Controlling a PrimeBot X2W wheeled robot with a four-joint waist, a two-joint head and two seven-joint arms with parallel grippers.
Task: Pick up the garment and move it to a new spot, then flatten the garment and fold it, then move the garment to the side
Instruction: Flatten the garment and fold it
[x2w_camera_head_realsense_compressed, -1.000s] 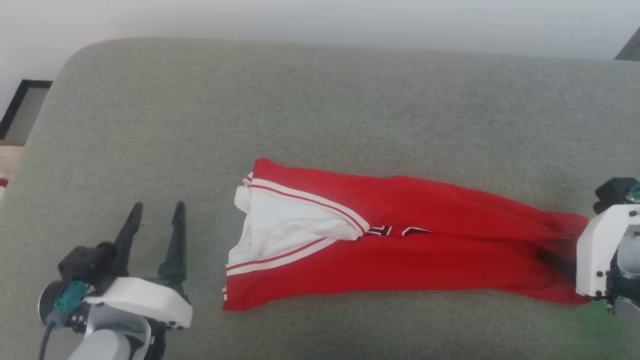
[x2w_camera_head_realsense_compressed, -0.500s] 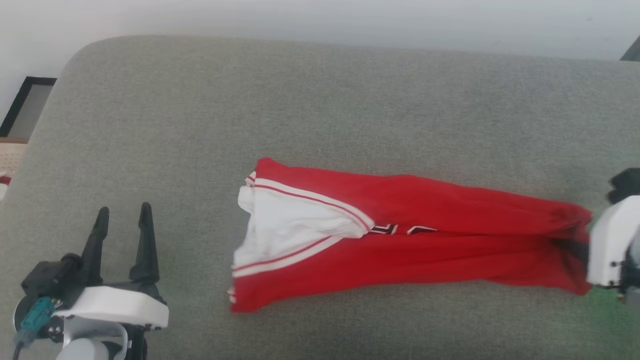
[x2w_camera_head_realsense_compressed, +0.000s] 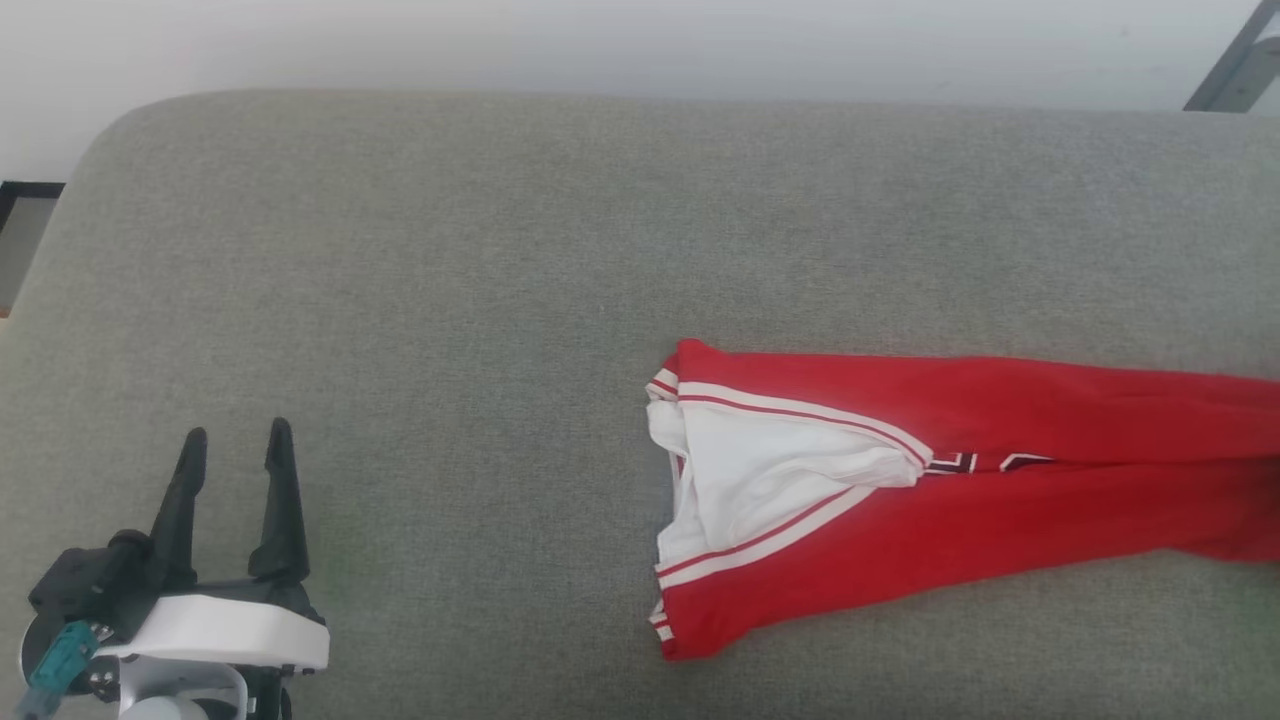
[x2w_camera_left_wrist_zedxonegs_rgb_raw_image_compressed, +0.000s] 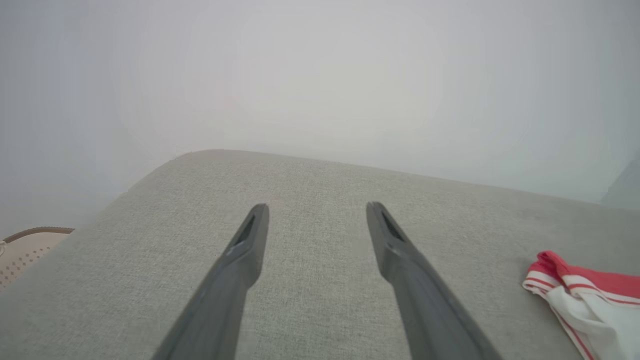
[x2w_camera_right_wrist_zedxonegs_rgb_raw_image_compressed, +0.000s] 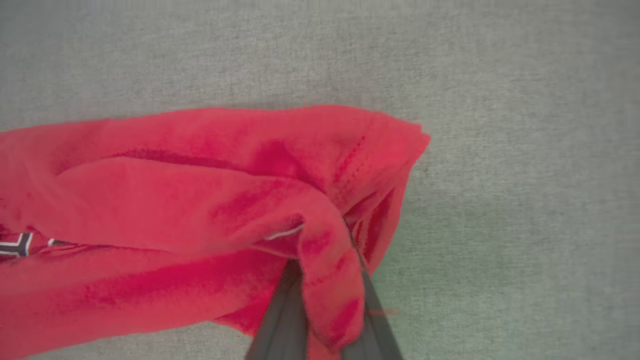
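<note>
Dragged right, red white-trimmed garment (x2w_camera_head_realsense_compressed: 950, 520), right hand (x2w_camera_right_wrist_zedxonegs_rgb_raw_image_compressed: 327, 280) pinching it, left hand (x2w_camera_head_realsense_compressed: 237, 440) spread

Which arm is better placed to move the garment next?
Right. The right gripper is shut on the garment at its red end; the left gripper stands open, apart from it.

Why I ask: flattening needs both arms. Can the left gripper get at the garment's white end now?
Probably yes: the left gripper is open, and only bare grey cushion lies between it and the garment.
</note>
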